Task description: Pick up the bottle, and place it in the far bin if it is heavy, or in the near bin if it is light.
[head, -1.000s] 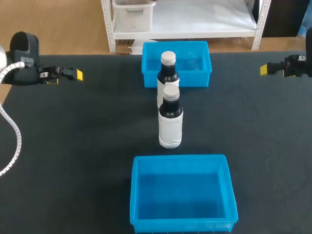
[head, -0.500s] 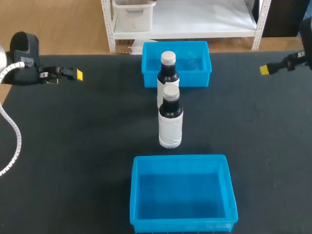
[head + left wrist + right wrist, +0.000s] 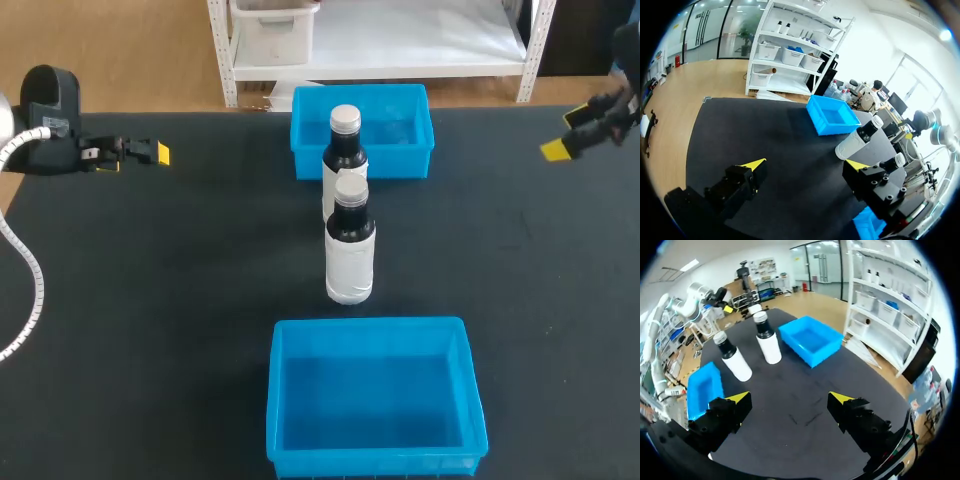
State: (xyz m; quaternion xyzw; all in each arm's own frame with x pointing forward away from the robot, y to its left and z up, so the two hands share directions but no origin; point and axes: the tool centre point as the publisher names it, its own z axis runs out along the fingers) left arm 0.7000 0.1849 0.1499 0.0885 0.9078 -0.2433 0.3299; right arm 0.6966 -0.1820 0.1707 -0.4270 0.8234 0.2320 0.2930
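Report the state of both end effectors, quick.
Left end effector: open, holding nothing.
Right end effector: open, holding nothing.

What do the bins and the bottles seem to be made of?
Far bin and near bin: likely moulded plastic, uniform bright blue with slight sheen. Front bottle and back bottle: glossy dark glass or plastic, unclear which, with matte white labels and pale caps.
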